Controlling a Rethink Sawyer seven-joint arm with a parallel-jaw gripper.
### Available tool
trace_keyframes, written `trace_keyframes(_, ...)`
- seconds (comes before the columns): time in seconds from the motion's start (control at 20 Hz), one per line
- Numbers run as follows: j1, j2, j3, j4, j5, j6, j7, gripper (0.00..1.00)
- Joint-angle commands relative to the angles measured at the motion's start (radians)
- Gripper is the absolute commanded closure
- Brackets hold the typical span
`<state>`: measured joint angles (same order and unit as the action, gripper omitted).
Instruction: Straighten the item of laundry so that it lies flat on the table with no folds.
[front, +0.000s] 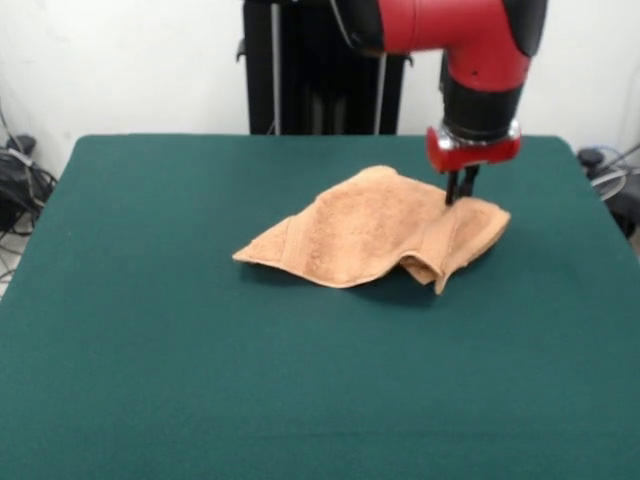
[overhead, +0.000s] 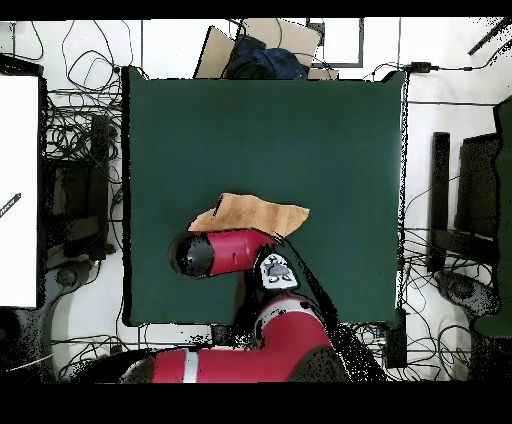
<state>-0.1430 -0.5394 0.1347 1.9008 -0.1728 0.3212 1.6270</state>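
The item of laundry is a peach-tan towel lying crumpled on the dark green table, right of centre. Its right part is folded over and buckled, with a flap hanging toward the near side. My gripper comes down from the red arm onto the towel's far right edge. Its fingers stand close together with the cloth between their tips. In the overhead view the towel shows partly, and the red arm hides the gripper and the towel's near part. The table is much wider than the towel.
The black pedestal stands behind the table's far edge. Cables lie on the floor at both sides. In the overhead view a cardboard box with a dark item sits beyond the table's far edge.
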Motion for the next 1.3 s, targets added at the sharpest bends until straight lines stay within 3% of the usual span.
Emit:
trace_keyframes(0.05, -0.091, -0.307, 0.074, 0.132, 0.065, 0.209, 0.06, 1.0)
trace_keyframes(0.3, -0.147, -0.386, 0.115, 0.18, 0.086, 0.267, 0.026, 1.0)
trace_keyframes(0.7, -0.244, -0.318, 0.238, 0.253, 0.121, 0.158, 0.027, 1.0)
trace_keyframes(0.95, -0.262, -0.256, 0.265, 0.241, 0.096, 0.111, 0.036, 1.0)
trace_keyframes(1.15, -0.234, -0.261, 0.235, 0.218, 0.04, 0.053, 0.059, 1.0)
trace_keyframes(1.2, -0.225, -0.261, 0.227, 0.208, 0.033, 0.048, 0.064, 0.0)
trace_keyframes(1.3, -0.222, -0.263, 0.224, 0.215, 0.026, 0.022, 0.071, 0.0)
